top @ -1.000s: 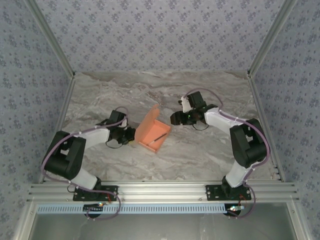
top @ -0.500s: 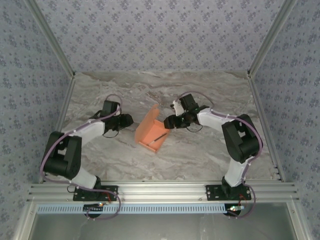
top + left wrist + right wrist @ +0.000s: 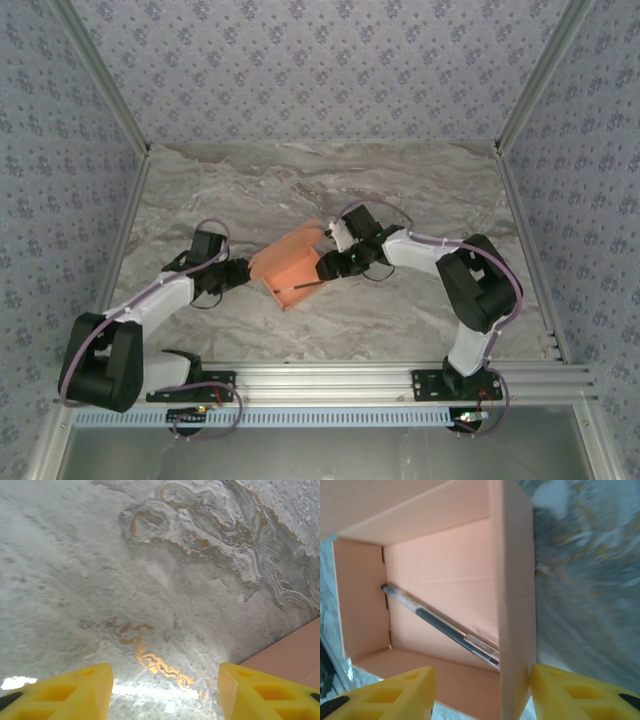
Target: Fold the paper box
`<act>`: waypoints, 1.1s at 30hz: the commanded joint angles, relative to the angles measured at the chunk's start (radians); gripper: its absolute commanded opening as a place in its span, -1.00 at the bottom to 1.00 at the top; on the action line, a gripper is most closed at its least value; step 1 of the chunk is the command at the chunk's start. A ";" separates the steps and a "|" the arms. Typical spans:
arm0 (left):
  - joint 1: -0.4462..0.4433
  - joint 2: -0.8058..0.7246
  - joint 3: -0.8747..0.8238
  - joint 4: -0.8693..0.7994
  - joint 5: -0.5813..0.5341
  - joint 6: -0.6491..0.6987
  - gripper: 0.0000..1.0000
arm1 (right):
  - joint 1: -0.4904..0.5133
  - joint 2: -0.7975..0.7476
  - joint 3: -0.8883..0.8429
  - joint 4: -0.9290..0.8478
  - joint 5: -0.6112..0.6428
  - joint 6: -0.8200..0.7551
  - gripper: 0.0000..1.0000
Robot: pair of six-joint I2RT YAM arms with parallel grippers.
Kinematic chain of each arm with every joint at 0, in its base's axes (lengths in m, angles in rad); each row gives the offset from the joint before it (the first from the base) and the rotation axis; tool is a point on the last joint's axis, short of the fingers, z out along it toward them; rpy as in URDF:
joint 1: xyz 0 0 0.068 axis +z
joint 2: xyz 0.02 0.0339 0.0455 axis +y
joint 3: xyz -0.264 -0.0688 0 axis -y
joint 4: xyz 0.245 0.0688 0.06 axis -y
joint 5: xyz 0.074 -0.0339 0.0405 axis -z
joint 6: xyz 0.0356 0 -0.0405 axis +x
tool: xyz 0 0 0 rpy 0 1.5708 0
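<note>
**Right claw (image 3: 323, 267) moves in on the paper box (image 3: 288, 270)**

Over the last second the right claw has come down from the far side toward the near edge of the worktop (image 3: 400, 320) and reached the box. The box has slid a little toward the left edge. The left arm has dropped its elbow toward the near left corner, and the left claw (image 3: 241, 273) has let its jaws spread wider.

The salmon-orange box sits open-topped a little left of the worktop's middle, in the nearer half, with one flap raised on its far side. A dark pen (image 3: 440, 627) lies slantwise across its floor.

In the right wrist view the right claw is released. Its yellow fingers (image 3: 385, 695) stand apart astride one side wall of the box, one inside and one outside, and they are not pressed onto it.

The left claw is also released and holds nothing. Bare marbled worktop shows between its fingers (image 3: 60, 692), and a corner of the box lies just beside it.
</note>
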State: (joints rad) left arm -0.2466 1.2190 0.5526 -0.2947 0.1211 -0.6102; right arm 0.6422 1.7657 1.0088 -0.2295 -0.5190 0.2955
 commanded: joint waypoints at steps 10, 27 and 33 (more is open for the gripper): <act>0.057 -0.069 -0.062 -0.048 -0.043 0.013 0.15 | 0.022 -0.071 -0.058 0.071 0.076 0.073 0.08; 0.018 -0.208 -0.151 -0.142 0.116 -0.075 -0.31 | -0.034 -0.093 -0.042 0.034 0.100 0.046 0.14; -0.026 -0.206 -0.179 -0.070 0.184 -0.144 -0.34 | -0.057 -0.109 -0.040 0.020 0.105 0.036 0.14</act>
State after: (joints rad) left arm -0.2611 1.0203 0.3973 -0.3962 0.2493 -0.7025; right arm 0.5968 1.6905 0.9627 -0.1799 -0.4290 0.3500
